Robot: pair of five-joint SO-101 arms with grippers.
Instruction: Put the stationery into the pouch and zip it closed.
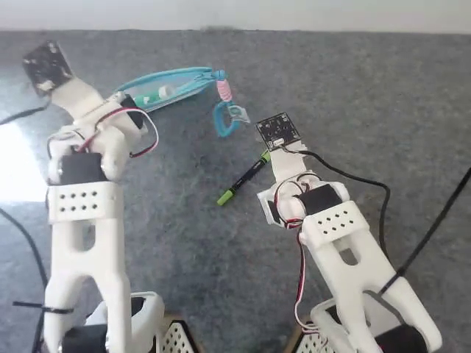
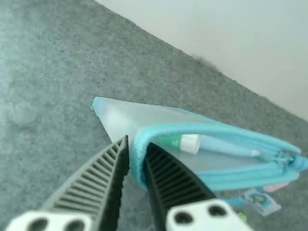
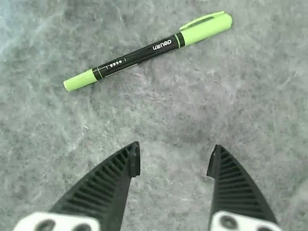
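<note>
Right, my left gripper (image 2: 135, 145) is clamping down on the blue zipper rim of the pouch (image 2: 144, 120), pinching it at the end away from the zip pull (image 1: 223, 90), and the mouth is standing open. One pen (image 2: 202, 143) is already lying inside, its white and green end showing through the opening. My right gripper (image 3: 176, 149) is hovering with its jaws part open over bare counter (image 1: 353, 95), and the green and black marker (image 3: 144, 50) is lying flat just ahead of the fingertips, not touched by either one. So I am judging this as the loading step: one item in, one item waiting, and the zip not yet drawn. The next move is asking me to bring the right gripper forward and down so the jaws are straddling the marker across its barrel, then close, lift and carry it to the open mouth. Room is looking generous around the marker, with grey counter on every side of it. It is tighter by the pouch, where the blue strap loop (image 1: 223, 121) is dangling between marker and mouth, and the wall (image 1: 294, 13) is rising close behind the counter's far edge. My own black cable (image 1: 346, 175) is trailing off the right arm too.
</note>
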